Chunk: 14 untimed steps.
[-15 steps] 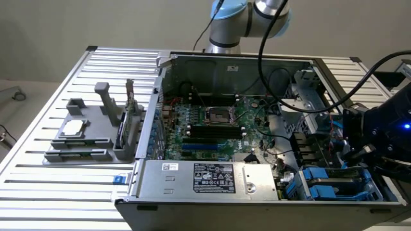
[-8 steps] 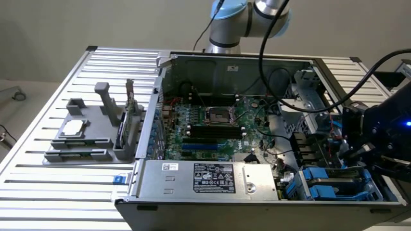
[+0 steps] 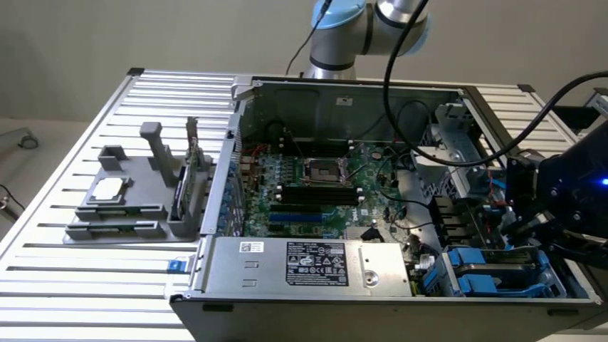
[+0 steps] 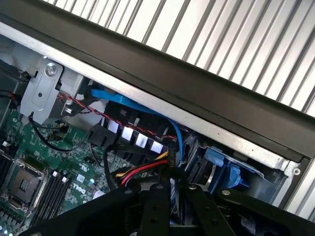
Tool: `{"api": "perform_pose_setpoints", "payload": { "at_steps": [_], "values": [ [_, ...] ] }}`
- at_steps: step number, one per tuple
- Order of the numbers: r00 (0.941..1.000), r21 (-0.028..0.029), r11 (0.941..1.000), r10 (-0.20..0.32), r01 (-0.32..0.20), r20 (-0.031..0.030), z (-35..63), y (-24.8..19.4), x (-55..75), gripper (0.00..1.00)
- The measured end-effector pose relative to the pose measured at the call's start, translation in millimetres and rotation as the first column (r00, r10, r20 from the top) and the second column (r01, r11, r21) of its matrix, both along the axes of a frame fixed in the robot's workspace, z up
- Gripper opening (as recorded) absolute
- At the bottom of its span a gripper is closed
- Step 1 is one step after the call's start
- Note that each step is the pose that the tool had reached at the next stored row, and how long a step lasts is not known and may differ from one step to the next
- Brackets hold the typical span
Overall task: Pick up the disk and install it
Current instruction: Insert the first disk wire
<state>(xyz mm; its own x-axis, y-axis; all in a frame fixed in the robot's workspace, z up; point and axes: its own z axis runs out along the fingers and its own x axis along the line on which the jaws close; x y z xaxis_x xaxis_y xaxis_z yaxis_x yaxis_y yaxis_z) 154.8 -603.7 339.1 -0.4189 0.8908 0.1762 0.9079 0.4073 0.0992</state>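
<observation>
1. At the exterior view's left, a grey plastic holder (image 3: 124,214) rests on the ribbed aluminium table (image 3: 76,299). A small flat silver square chip (image 3: 107,189) lies on top of the holder.
2. In the middle, the open dark metal computer case (image 3: 380,320) shows a green motherboard (image 3: 323,192). The white lettering printed on the board is too small to read.
3. At the case's near edge, a large silver metal box (image 3: 380,274) carries a small white sticker (image 3: 250,246) and a black label (image 3: 317,263). The fine white print on the label cannot be made out.
4. The disk (image 3: 472,269) (image 4: 220,160), a hard drive in a bright blue plastic carrier, stands in the drive bay at the case's corner, at the exterior view's lower right. Mostly its blue frame is visible.
5. The black gripper (image 4: 172,195) is just behind that bay, near the disk and beside red, yellow and black cables (image 4: 142,169). It is nearly closed, but I cannot tell whether it has hold of anything.
</observation>
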Motion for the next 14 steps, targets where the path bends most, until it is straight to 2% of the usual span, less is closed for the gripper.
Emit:
{"api": "perform_pose_setpoints", "payload": {
  "at_steps": [3, 7, 10, 13, 14],
  "values": [
    [1.0000, -0.0007, 1.0000, -0.003, 0.003, -0.0003, 4.9, 0.5, -0.2, 0.16],
    [1.0000, -0.0045, 1.0000, -0.006, 0.006, -0.0014, 11.4, 0.9, -0.3, 0.16],
    [0.9998, -0.0076, 0.9998, -0.021, 0.021, -0.0063, 11.7, 1.0, -0.2, 0.16],
    [0.9994, -0.0158, 0.9993, -0.033, 0.033, -0.0119, 11.7, 1.0, -0.2, 0.16],
    [0.9992, -0.0192, 0.9992, -0.037, 0.036, -0.0167, 11.6, 1.0, -0.1, 0.16]
  ]
}}
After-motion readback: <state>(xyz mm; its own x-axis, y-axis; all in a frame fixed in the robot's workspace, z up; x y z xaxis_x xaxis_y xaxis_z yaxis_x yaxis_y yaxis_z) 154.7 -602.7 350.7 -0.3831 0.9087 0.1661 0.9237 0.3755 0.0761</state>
